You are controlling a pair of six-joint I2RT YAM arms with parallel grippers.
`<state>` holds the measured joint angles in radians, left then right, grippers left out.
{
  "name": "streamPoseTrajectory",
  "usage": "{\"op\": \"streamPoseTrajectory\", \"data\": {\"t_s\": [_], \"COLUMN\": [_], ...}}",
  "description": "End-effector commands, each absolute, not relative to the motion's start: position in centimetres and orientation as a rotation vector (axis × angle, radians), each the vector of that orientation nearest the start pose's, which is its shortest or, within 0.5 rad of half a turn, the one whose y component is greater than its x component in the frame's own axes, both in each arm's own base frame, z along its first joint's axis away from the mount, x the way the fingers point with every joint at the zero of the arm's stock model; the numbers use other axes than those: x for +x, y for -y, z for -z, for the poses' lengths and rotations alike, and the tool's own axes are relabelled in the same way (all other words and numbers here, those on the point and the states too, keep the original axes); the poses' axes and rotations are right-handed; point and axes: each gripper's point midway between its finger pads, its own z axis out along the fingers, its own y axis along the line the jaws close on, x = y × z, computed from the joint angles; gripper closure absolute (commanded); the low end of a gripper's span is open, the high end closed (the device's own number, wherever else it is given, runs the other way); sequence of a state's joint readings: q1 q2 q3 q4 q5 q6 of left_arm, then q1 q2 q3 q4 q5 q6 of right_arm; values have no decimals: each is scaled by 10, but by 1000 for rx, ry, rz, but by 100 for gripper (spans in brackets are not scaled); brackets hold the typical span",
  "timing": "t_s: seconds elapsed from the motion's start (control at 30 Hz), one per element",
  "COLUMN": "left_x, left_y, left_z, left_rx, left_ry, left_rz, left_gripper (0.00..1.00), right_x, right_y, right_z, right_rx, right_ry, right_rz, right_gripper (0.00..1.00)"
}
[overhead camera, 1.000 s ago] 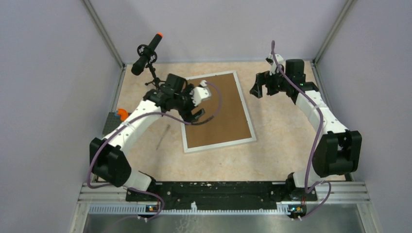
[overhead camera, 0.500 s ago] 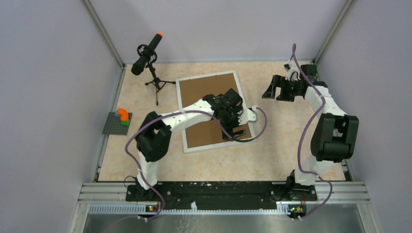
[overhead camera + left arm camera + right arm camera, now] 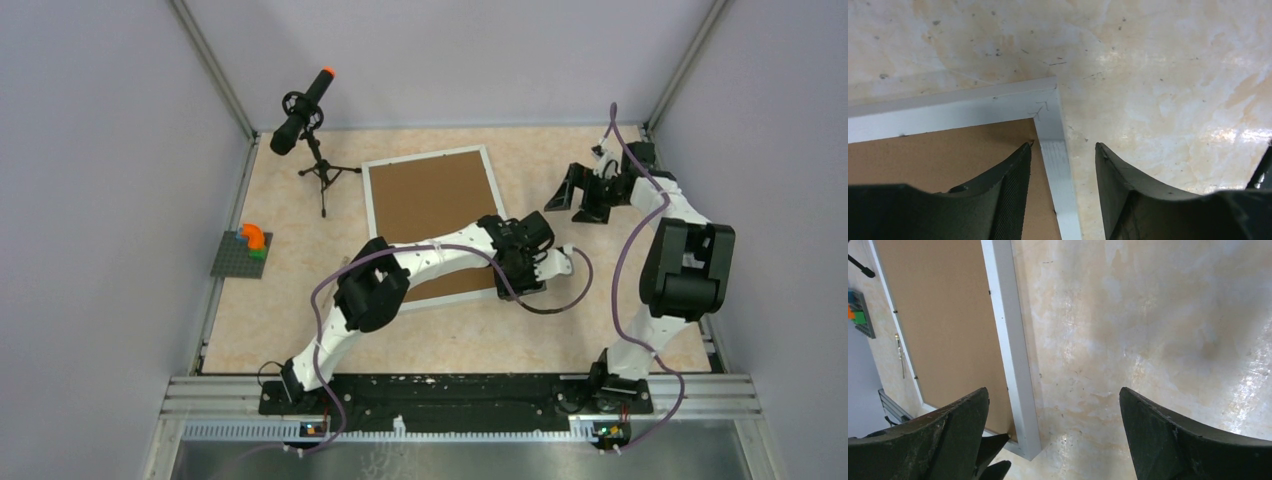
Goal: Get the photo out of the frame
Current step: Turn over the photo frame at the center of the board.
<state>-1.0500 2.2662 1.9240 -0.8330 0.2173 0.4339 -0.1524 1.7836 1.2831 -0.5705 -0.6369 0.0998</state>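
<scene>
Left gripper [image 3: 1063,146] first: its jaws stand at a middling gap, neither wide nor pinched. They straddle the white rail of the frame [image 3: 948,111] right beside a corner, with one finger [image 3: 1008,185] over the brown backing board [image 3: 923,160] and the other over bare table [image 3: 1173,75]. We see a gap on each side of the rail, so nothing is gripped. We'd call that spot deliberate, since a corner offers an edge to bite, whether to lift or to pin.

From above, that is the frame's near right corner, and the left arm [image 3: 440,255] stretches across the middle of the table to reach it.

Over to the right gripper [image 3: 1053,395]: jaws spread wide, holding nothing, hanging over bare table just off the frame's right long edge, toward the far right corner. We take it as waiting clear.

The frame lies flat and slightly skewed, board side up, from mid-table toward the far edge. Small dark tabs show along the board's edges. The photo we cannot see, and presumably it sits face down beneath that board, so the back has to open first.

The telescope [image 3: 300,120] by the far left corner stands with one tripod foot right by the frame.
</scene>
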Motion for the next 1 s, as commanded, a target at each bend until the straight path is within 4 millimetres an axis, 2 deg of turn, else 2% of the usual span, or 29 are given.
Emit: {"op": "streamPoseTrajectory", "data": {"t_s": [0.0,0.13,0.2,0.27,0.4,0.47,0.5,0.57,0.7,0.83,0.97], "left_x": [238,225,220,217,220,217,215,217,224,234,239], "left_y": [428,407,399,395,383,382,385,393,419,438,441], "left_z": [-23,5,13,15,34,39,38,30,-2,-45,-68], "left_rx": [1905,1987,2018,2031,2060,2082,2086,2080,2032,1969,1942], "left_ry": [-2130,-2176,-2196,-2192,-2208,-2228,-2228,-2209,-2138,-2050,-2019], "left_rz": [249,124,102,97,-7,-8,19,52,148,198,224], "left_gripper": [43,43,41,46,41,45,51,64,100,100,100], "right_x": [405,401,399,397,393,392,389,385,372,355,337], "right_y": [-51,-57,-58,-58,-60,-61,-62,-64,-70,-78,-89], "right_z": [-113,-106,-101,-96,-88,-86,-84,-81,-74,-67,-59], "right_rx": [81,98,106,106,116,123,128,132,135,132,135], "right_ry": [-2453,-2451,-2458,-2461,-2468,-2471,-2477,-2485,-2506,-2525,-2547], "right_rz": [-874,-930,-941,-941,-949,-960,-970,-986,-1042,-1115,-1203], "right_gripper": [1,1,1,1,1,1,1,1,1,2,3]}}
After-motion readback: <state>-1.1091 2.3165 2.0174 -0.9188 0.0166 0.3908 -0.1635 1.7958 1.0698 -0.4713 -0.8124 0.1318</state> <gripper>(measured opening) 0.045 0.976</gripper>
